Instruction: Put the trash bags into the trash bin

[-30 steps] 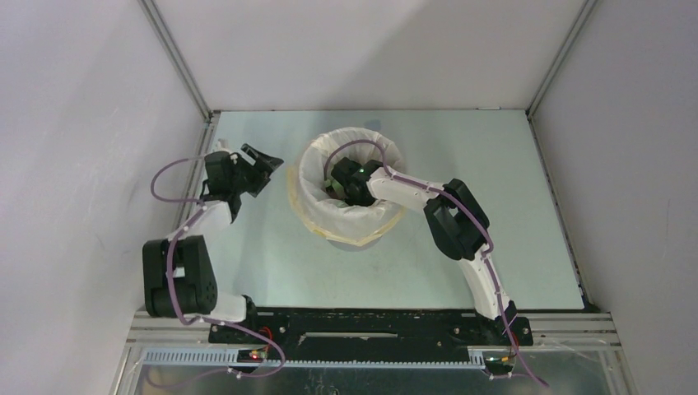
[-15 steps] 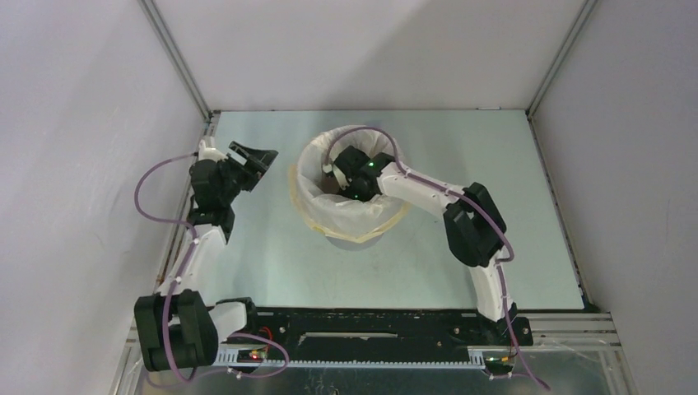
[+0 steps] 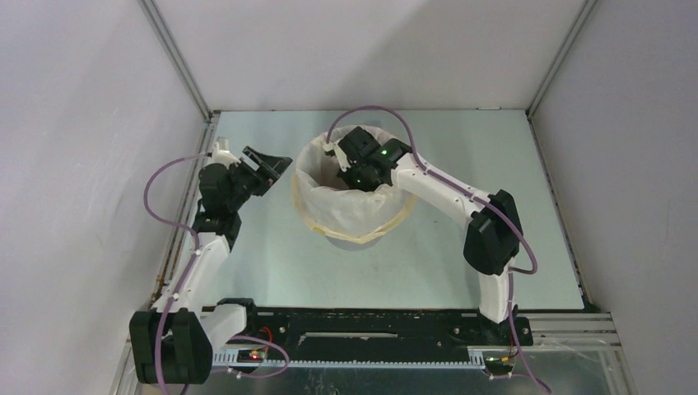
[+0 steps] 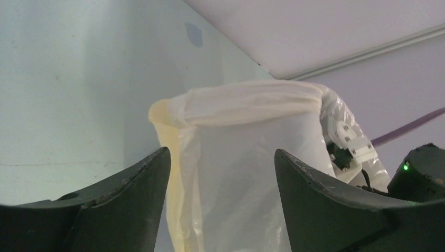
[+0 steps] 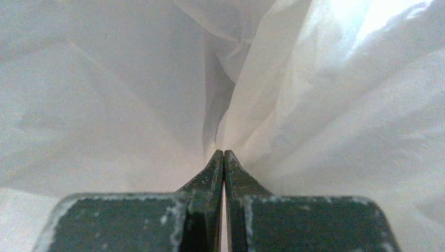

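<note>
The pale cream trash bag (image 3: 350, 212) lines the grey trash bin (image 3: 349, 241), its yellow edge band folded down over the rim. My right gripper (image 5: 224, 152) is inside the bag near its middle, shut, with a fold of the bag (image 5: 325, 105) pinched at the tips. In the top view only its wrist (image 3: 364, 159) shows. My left gripper (image 3: 276, 164) is open and empty just left of the bin. In the left wrist view it (image 4: 220, 157) frames the bag's outer wall (image 4: 246, 136) without touching it.
The bin stands in the middle of the pale green table (image 3: 494, 164). Grey walls close in the back and both sides. The left arm runs along the table's left edge. The right arm (image 3: 486, 239) arches over the right half.
My right gripper has risen inside the bag. My left arm has stretched out, and its gripper has shifted slightly right, toward the bin.
</note>
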`<state>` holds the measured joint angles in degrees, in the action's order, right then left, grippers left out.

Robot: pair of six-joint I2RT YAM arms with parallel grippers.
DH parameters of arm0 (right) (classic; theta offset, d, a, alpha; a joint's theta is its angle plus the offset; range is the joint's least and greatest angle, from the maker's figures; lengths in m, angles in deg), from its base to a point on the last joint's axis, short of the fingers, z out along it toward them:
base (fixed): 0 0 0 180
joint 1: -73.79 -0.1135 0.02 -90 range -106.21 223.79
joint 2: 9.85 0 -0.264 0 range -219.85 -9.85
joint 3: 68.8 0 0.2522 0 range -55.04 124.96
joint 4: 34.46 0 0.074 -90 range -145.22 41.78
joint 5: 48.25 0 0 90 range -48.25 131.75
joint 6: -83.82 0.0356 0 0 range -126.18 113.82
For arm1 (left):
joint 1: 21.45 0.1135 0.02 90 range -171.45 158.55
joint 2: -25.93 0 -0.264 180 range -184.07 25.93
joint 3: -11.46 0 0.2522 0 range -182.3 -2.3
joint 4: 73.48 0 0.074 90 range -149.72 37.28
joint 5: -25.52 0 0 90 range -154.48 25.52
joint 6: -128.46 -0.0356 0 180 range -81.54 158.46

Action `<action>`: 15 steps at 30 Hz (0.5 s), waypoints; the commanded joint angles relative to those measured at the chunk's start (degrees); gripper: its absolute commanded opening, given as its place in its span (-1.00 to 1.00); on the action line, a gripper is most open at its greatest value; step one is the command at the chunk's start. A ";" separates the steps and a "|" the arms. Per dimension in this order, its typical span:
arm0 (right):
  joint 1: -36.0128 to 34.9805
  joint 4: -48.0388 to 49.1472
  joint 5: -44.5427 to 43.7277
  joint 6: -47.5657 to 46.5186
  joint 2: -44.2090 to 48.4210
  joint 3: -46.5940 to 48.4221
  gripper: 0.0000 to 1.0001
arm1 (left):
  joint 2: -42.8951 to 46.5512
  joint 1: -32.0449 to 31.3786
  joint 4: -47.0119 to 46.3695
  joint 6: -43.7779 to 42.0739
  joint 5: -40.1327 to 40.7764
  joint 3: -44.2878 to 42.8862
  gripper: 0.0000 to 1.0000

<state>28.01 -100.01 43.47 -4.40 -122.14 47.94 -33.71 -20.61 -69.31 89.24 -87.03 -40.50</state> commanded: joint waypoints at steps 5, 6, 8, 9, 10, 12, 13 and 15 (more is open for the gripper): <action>0.07 1.47 -1.32 1.92 -1.07 -1.30 -1.00 | 6.84 -4.03 2.16 -2.09 3.02 1.20 0.57; 0.06 2.71 -0.80 2.05 -1.35 -1.99 -1.00 | 7.69 -4.24 2.38 -2.09 3.33 1.64 0.57; 0.16 4.96 -0.45 2.61 -2.14 -3.13 -1.00 | 9.56 -4.58 2.97 -2.09 4.40 2.94 0.58; 0.15 5.51 -0.49 2.85 -2.78 -3.30 -1.00 | 10.65 -4.54 3.30 -2.14 5.08 3.63 0.59; 0.16 6.09 -0.56 2.99 -3.55 -3.78 -1.00 | 12.17 -4.53 4.01 -2.29 5.77 4.32 0.59; 0.16 7.83 -0.55 3.56 -4.52 -5.08 -1.00 | 14.27 -4.55 4.91 -2.60 6.79 5.48 0.61; 0.16 8.70 -0.37 3.83 -4.90 -5.68 -1.00 | 15.08 -4.53 5.30 -2.68 6.96 5.87 0.62; 0.15 9.39 0.14 4.08 -5.75 -6.10 -1.00 | 15.75 -4.53 6.14 -3.08 6.47 6.51 0.62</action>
<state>28.01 -94.70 43.01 -1.80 -126.21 42.69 -20.33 -24.87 -64.50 88.28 -82.13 -34.64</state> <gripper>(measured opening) 0.007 0.806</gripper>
